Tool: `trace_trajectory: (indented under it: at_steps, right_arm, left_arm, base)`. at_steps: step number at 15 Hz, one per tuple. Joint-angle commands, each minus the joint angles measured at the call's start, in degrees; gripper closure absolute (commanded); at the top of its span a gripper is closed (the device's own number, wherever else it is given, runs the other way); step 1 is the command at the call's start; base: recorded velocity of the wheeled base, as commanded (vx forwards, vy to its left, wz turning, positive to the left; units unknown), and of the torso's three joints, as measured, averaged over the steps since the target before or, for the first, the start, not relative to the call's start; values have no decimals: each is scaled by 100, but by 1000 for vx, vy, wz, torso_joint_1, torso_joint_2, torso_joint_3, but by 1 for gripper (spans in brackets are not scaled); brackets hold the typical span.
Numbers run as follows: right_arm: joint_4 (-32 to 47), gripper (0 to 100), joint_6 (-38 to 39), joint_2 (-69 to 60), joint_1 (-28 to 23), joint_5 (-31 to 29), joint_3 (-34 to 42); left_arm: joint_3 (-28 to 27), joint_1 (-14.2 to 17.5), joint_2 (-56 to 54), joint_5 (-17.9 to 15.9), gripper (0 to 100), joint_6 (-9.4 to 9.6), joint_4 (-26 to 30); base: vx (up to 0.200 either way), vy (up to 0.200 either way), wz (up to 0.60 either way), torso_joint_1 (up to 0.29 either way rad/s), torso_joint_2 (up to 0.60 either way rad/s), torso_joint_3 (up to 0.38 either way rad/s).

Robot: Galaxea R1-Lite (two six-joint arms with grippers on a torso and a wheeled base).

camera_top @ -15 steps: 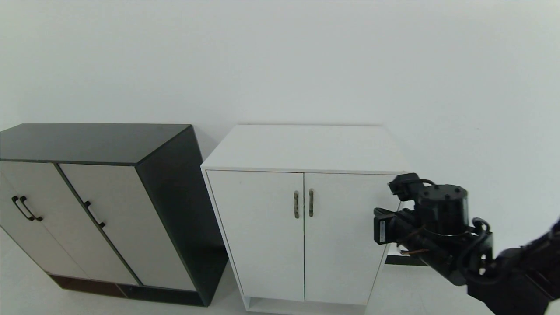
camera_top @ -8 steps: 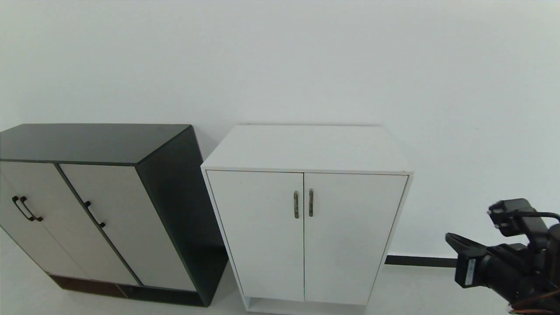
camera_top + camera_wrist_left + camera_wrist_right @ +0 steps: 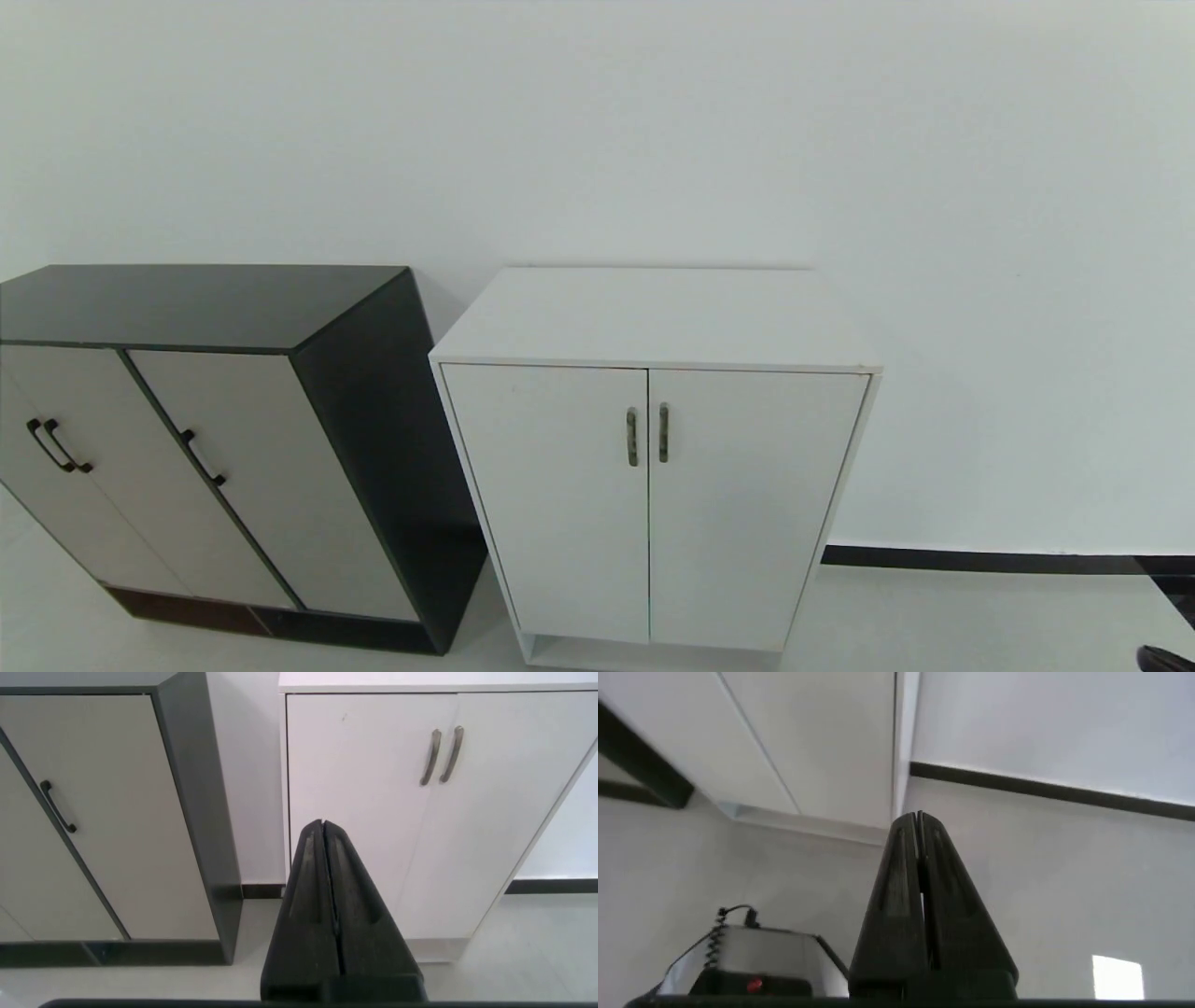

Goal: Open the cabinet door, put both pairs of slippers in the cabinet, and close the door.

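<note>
The white cabinet stands against the wall with both doors shut. Two slim vertical handles sit side by side at the centre seam. My left gripper is shut with nothing in it. It is held low in front of the white cabinet, a good distance from its handles. My right gripper is also shut and empty, low near the floor off the right corner of the white cabinet. A dark bit of my right arm shows at the lower right corner of the head view.
A dark cabinet with three grey doors and black handles stands close to the left of the white one. A black baseboard runs along the wall to the right. Open floor lies to the right of the white cabinet.
My right arm has pulled back from the white cabinet's right door, going right and down until it has almost left the head view. The cabinet doors have stayed shut.
</note>
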Motion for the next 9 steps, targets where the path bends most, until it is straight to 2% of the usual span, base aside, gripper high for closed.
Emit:
trace_trajectory:
  at_steps: [1,4,5,7,9]
  right_arm:
    - [620,100,-18,-1521,-223,625,259]
    - [611,100,-273,-1574,-223,1038,417]
    - [682,100,-572,-1600,-231,1249,479]
    - [1024,100,-651,-1793,-231,1310,461]
    - [1024,100,-633,-1855,-231,1337,452]
  left_arm:
    - [0,0,7,1,100,7,1]
    - [0,0,7,1,100,7,1]
    - [0,0,7,1,100,7,1]
    - [0,0,7,1,100,7,1]
    - [0,0,7,1,100,7,1]
  base:
    - [0,0,0,0,0,0]
    - [0,0,0,0,0,0]
    - [0,0,0,0,0,0]
    - [0,0,0,0,0,0]
    - [0,0,0,0,0,0]
